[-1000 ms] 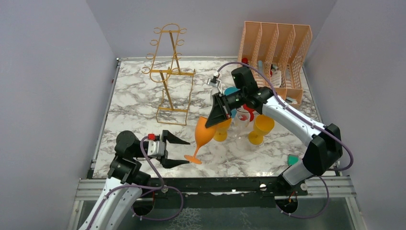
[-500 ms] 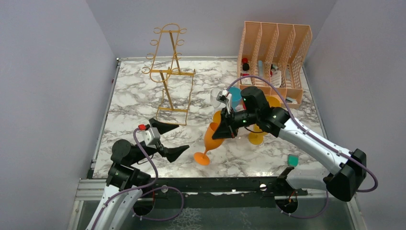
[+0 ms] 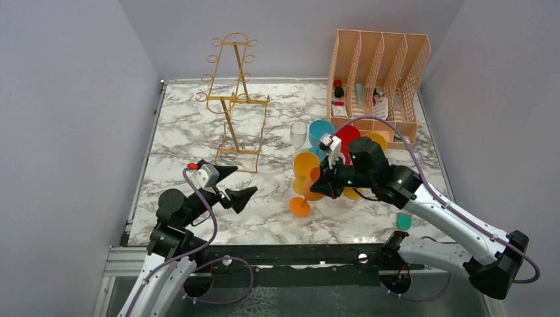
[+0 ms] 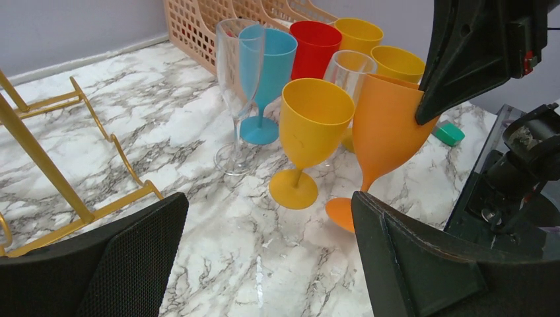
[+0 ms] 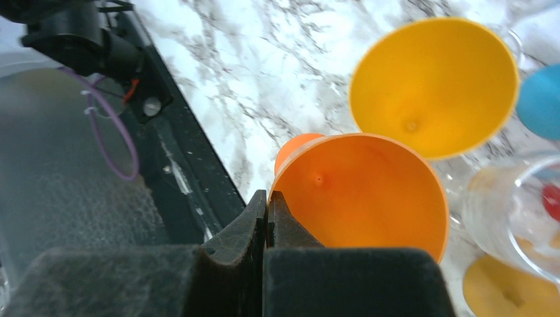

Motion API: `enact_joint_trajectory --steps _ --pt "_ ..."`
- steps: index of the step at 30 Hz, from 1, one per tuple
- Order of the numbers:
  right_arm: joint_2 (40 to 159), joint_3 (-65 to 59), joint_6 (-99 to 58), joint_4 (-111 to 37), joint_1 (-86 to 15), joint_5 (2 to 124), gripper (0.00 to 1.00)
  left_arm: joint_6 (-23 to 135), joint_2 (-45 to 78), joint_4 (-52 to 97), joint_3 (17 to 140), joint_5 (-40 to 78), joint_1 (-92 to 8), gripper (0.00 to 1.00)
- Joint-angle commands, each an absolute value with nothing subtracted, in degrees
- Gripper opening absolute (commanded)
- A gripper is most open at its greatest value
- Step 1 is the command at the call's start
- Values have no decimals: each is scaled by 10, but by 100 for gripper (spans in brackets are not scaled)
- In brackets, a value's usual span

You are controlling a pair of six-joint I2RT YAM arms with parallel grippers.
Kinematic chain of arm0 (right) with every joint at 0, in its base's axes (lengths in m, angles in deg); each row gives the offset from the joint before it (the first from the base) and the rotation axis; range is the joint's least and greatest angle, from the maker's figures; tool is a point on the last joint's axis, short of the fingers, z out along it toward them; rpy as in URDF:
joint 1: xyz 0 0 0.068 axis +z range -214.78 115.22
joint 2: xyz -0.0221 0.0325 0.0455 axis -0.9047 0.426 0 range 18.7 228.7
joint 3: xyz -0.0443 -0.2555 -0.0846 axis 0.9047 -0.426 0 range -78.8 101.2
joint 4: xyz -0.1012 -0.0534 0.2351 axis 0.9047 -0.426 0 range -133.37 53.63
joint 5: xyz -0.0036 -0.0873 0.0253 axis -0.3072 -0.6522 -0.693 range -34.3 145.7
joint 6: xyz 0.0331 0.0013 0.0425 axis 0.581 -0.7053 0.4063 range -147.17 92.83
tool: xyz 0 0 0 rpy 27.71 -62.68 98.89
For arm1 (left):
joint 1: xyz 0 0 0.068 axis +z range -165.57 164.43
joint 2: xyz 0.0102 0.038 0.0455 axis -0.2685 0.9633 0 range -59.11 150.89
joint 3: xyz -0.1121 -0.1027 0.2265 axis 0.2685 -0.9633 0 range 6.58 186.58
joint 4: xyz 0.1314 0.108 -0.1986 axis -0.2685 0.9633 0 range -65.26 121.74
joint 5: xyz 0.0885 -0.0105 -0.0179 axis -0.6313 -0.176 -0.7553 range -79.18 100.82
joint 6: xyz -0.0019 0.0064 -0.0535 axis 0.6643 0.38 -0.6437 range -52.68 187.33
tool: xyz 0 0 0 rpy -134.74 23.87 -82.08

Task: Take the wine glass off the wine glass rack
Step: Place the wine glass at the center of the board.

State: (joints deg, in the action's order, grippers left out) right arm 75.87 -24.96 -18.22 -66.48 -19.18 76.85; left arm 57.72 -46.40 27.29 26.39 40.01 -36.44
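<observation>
Orange wine glass (image 3: 309,189), tilted, is pinched at the rim by R gripper (image 3: 321,187), clamped onto it, just beside a yellow goblet (image 3: 306,164) on marble table (image 3: 178,142), well apart from gold wire rack (image 3: 231,99). L gripper (image 3: 236,185) is held wide open, empty, nr rack base.

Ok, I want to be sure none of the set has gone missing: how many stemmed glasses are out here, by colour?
Yellow plastic goblets: 3
Clear stemmed glasses: 2
Blue plastic goblet: 1
Red plastic goblet: 1
Orange plastic goblet, rim pinched in the right claw: 1
Total: 8
</observation>
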Motion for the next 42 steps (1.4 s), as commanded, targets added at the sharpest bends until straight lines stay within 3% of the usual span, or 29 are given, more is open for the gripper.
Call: enact_joint_trajectory --steps 1,23,29,42 --pt "733 -262 -181 -701 -183 678 1 580 -455 288 281 373 -363 99" --pt "749 -255 -101 -749 -163 499 2 591 -454 314 289 328 -363 99" --pt "770 -249 -102 -758 -126 459 7 596 -454 318 289 321 -363 99" --pt "780 -249 -107 -755 -99 464 7 601 -450 321 288 321 -362 99"
